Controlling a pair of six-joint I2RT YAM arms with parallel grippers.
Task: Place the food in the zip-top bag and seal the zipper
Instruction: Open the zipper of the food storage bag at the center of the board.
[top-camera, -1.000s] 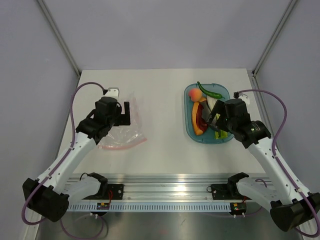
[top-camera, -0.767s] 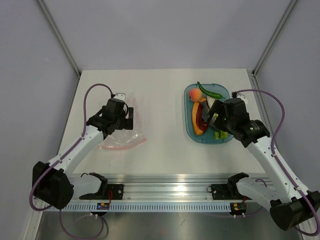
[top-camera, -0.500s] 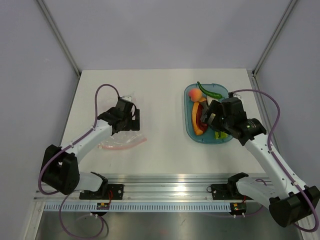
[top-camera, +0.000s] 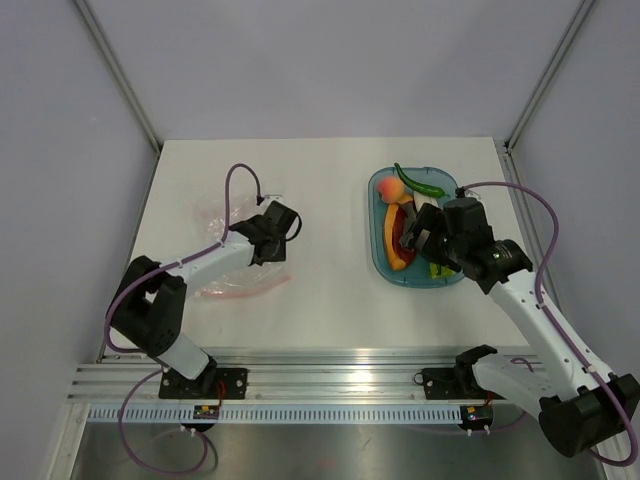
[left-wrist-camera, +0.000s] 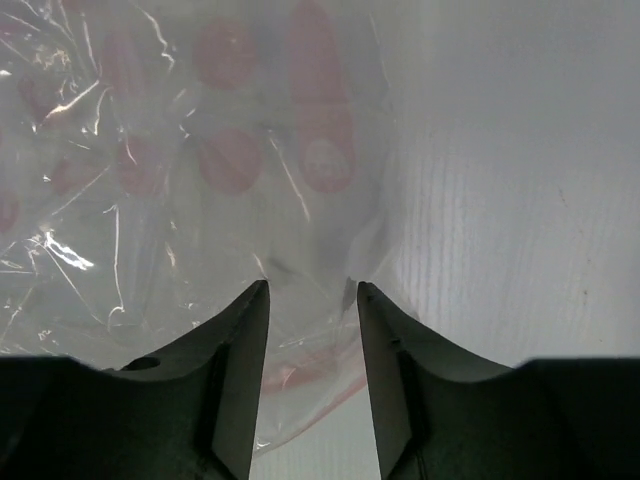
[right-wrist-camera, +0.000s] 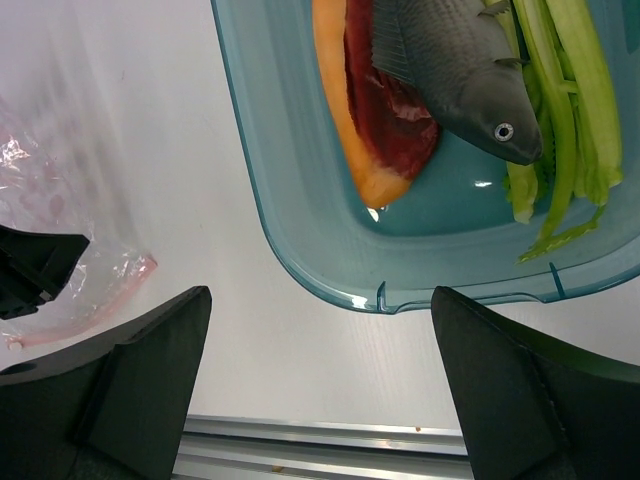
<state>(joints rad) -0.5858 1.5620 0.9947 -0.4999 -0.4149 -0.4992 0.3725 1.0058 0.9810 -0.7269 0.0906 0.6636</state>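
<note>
5 toy foods lie in the teal tray (right-wrist-camera: 455, 205) on the table's right side: an orange-and-red wedge (right-wrist-camera: 375, 120), a grey fish (right-wrist-camera: 450, 70) partly on it, light green stalks (right-wrist-camera: 570, 120), and at the far end a dark green chili (top-camera: 420, 183) and a peach (top-camera: 391, 188). Well apart on the left, the zip-top bag (left-wrist-camera: 150, 200) lies flat and crinkled, its zipper (top-camera: 245, 291) along the near edge.

My left claw (left-wrist-camera: 312, 290) sits low at the bag's right edge, jaws narrow but apart, with clear film showing in the gap. My right claw (right-wrist-camera: 320, 400) hangs over the tray's near left corner, jaws wide, holding nothing.

The table (top-camera: 330, 290) is white, with an aluminium rail (top-camera: 330, 365) along its near edge and pale grey walls around.
</note>
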